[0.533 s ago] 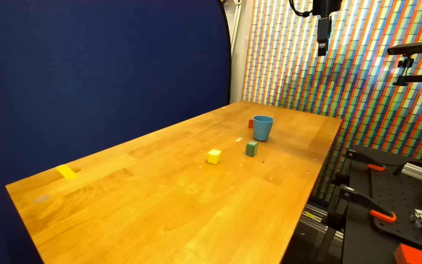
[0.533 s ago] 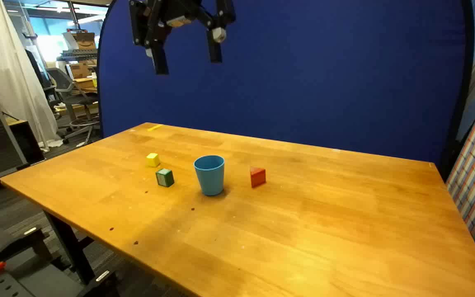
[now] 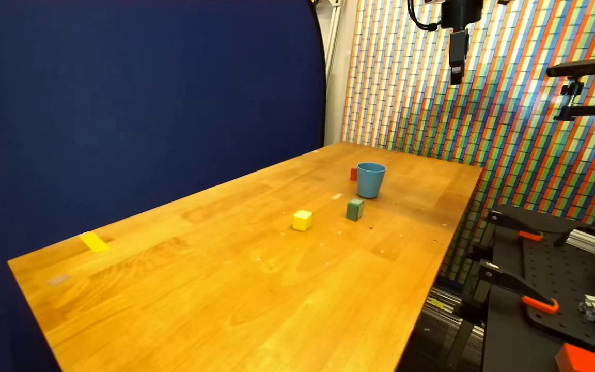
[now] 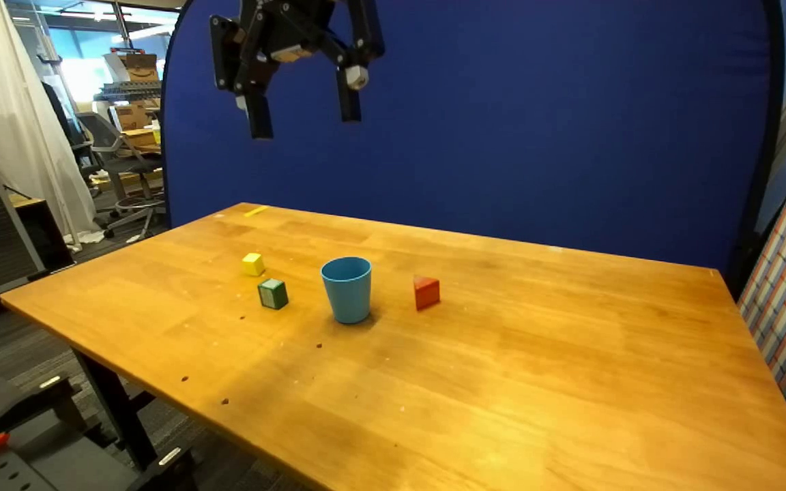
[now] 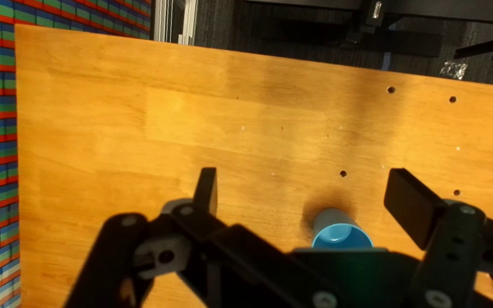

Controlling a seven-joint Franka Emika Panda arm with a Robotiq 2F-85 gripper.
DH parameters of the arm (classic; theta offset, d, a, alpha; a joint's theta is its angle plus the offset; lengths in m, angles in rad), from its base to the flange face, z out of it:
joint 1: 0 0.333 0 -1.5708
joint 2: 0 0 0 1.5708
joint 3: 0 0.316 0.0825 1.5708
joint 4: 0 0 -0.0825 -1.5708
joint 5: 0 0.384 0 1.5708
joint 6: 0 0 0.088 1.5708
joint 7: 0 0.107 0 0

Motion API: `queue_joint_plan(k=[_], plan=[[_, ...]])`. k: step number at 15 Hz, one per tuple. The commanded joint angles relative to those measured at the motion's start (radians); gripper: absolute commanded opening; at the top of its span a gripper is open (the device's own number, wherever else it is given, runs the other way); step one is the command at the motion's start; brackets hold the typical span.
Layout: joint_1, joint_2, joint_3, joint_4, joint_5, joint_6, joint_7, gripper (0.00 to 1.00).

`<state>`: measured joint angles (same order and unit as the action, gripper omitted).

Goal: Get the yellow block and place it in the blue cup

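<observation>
The yellow block (image 3: 301, 220) is a small bright cube on the wooden table, also seen in an exterior view (image 4: 253, 264). The blue cup (image 3: 371, 181) stands upright on the table, with the green cube between it and the yellow block; it shows in an exterior view (image 4: 348, 293) too. My gripper (image 4: 306, 128) is open and empty, high above the table. In the wrist view, the cup (image 5: 334, 218) appears between the spread fingers of the gripper (image 5: 303, 171), far below, its near part hidden by the gripper body. The yellow block is not clearly visible there.
A dark green cube (image 4: 273, 294) sits near the cup and the yellow block. A red block (image 4: 426, 292) stands on the cup's other side. A flat yellow tape mark (image 3: 94, 242) lies at a table corner. A black bench with orange clamps (image 3: 540, 305) stands beside the table.
My gripper has come down slightly and shifted a little to the left in an exterior view, staying open. The block, cup and other objects have not moved.
</observation>
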<state>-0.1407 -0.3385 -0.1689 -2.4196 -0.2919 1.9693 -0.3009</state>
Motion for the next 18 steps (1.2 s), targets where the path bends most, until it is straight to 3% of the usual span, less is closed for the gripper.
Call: queue_joint_plan(k=[1, 4, 10, 14, 18], plan=[[0.003, 0.0, -0.002, 0.004, 0.0, -0.002, 0.001, 1.0], [0.01, 0.046, 0.014, -0.011, 0.01, 0.08, 0.081, 1.0], [0.113, 0.33, 0.107, -0.062, 0.152, 0.385, 0.176, 1.0], [0.162, 0.567, 0.185, 0.018, 0.268, 0.507, 0.155, 1.0], [0.175, 0.725, 0.257, 0.132, 0.322, 0.517, 0.137, 1.0]])
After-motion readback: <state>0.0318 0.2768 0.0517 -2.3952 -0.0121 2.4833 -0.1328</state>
